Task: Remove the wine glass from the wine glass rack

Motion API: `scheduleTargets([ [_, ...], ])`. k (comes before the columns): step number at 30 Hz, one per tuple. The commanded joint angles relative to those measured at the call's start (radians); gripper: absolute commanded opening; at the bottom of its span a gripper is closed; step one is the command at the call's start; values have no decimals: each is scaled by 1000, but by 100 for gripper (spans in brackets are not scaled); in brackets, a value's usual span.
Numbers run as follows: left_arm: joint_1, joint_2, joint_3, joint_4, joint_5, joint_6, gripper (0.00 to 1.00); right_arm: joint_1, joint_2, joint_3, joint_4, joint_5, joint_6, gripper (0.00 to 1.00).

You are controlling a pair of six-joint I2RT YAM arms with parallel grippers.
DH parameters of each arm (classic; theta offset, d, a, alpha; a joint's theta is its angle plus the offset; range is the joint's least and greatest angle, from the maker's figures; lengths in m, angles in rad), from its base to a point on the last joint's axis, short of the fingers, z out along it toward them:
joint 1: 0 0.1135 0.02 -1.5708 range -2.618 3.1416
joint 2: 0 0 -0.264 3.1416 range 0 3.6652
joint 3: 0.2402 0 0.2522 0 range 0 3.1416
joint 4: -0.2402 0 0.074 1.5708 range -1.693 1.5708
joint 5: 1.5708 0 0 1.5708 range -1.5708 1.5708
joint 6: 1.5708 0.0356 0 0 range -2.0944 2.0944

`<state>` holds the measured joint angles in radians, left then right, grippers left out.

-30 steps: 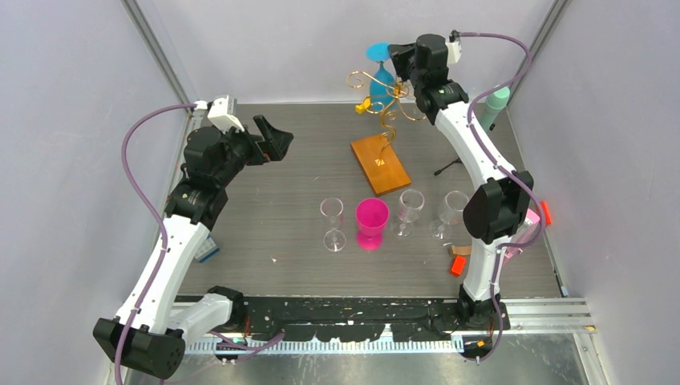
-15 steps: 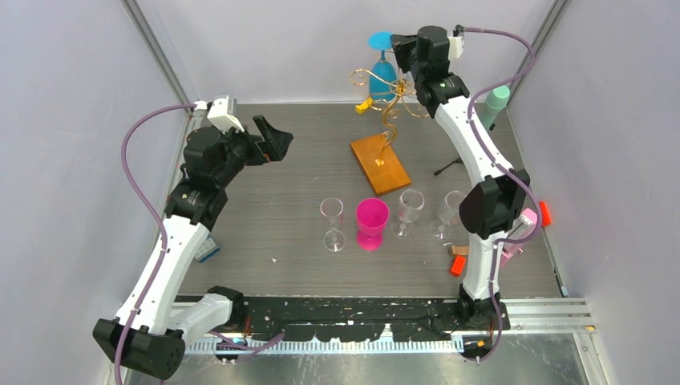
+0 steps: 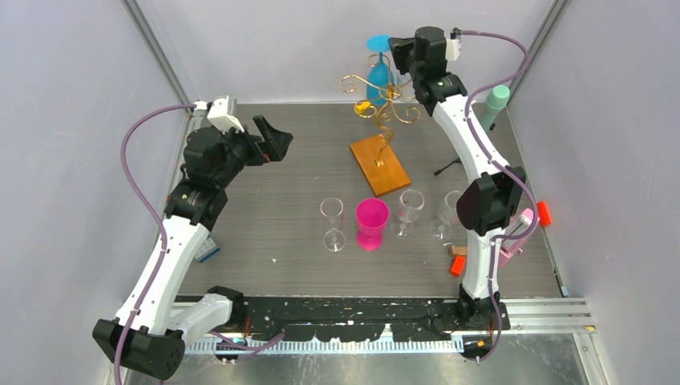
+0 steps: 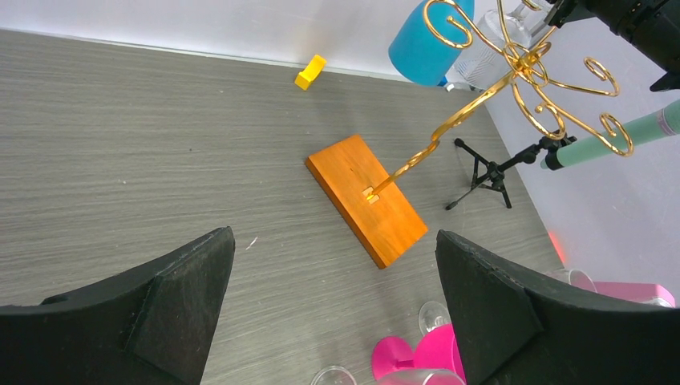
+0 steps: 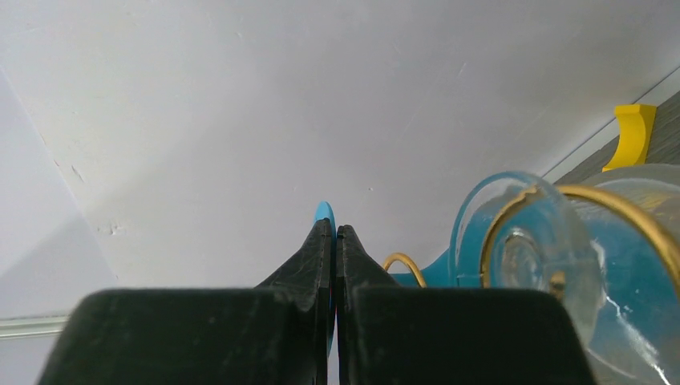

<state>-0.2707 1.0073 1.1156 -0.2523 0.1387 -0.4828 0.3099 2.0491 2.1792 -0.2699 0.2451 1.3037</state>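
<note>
Left gripper (image 3: 273, 136) spread wide, right gripper (image 5: 329, 231) pinched closed, raised

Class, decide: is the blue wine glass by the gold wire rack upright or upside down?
Upside down: the blue wine glass shows its round foot above its bowl in the top view.

Lavender-grey walls (image 3: 281, 40) enclosed the grey wood-grain surface (image 3: 281, 184) at nine, twelve and three o'clock; a metal rail (image 3: 545, 309) ran along six o'clock under even light.
</note>
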Motion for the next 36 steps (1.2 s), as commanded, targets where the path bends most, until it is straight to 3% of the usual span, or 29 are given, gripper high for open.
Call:
scheduleTargets([
  [1,-4,-24,-3,19,-10,21,100,-3,-31,2,52,17,11,0],
  [21,-5,-28,-2,16,-10,20,100,19,-198,-239,160,17,33,0],
  [36,-5,-32,-1,16,-11,19,100,39,-208,-260,172,-39,53,0],
])
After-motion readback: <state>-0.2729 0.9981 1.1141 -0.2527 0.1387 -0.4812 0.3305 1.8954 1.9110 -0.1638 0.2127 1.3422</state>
